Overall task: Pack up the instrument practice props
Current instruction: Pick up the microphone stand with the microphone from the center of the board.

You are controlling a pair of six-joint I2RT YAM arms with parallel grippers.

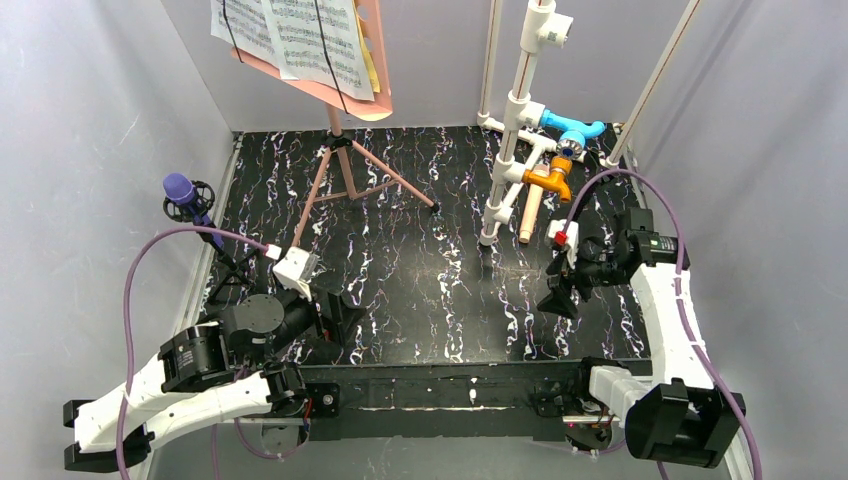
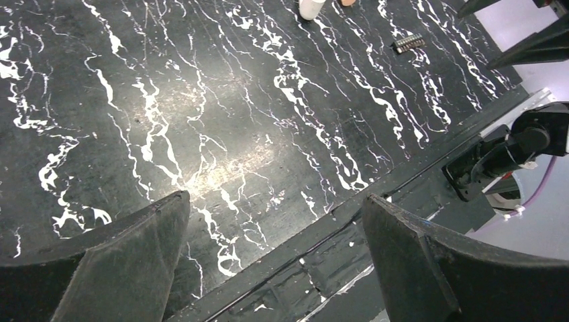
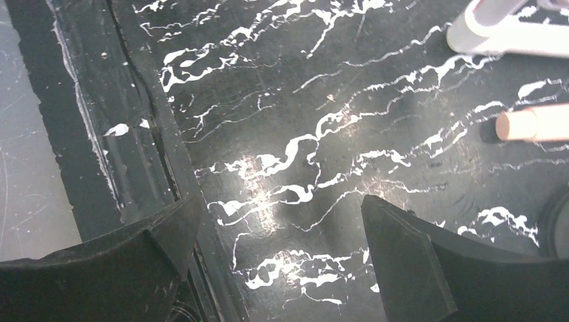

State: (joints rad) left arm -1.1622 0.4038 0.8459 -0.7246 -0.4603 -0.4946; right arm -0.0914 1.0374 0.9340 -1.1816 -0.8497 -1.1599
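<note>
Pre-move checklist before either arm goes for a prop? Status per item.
1. Left gripper open, nothing between its fingers: ok.
2. Right gripper open, nothing held: ok.
3. Music stand upright on its legs, pages on it: ok.
4. Purple microphone standing upright on the left side: ok.
5. Beige microphone free of the pipe frame: cannot tell, they sit close together.
6. Box or bag to pack into: not ok, none shows in any view.
</note>
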